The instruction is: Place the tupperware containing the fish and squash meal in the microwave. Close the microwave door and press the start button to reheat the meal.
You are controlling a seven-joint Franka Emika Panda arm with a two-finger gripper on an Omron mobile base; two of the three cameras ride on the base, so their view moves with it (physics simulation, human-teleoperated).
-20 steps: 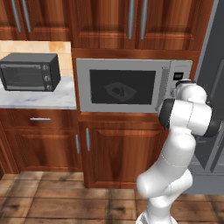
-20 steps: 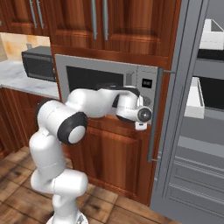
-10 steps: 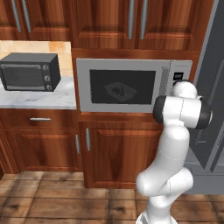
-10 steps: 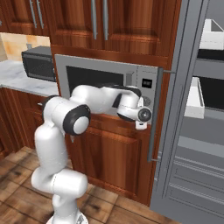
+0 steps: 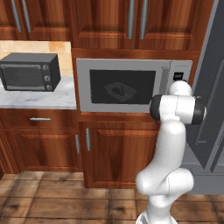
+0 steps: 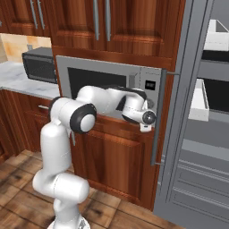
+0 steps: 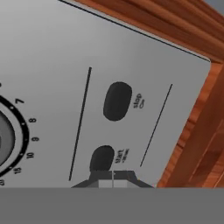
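The microwave (image 5: 131, 85) is built in between the wooden cabinets, and its door (image 5: 122, 86) stands closed. Through the dark window the tupperware (image 5: 120, 90) shows faintly, with small dark lumps of the meal in it. My gripper (image 6: 145, 128) is at the pale control panel (image 6: 150, 87), just to the right of the door. In the hand view the panel is very close: the dark start button (image 7: 102, 158) lies just above my shut gripper (image 7: 113, 177), the stop button (image 7: 117, 100) higher up, and the dial (image 7: 8, 140) at the left edge.
A dark grey countertop oven (image 5: 29, 71) sits on the marble counter (image 5: 39, 97) to the left. The tall grey fridge (image 6: 197, 134), with a long vertical handle (image 6: 157, 117), stands hard against the microwave's right side. Wooden cabinets are above and below.
The elbow has swung slightly in toward the microwave. The hand has stayed at the control panel.
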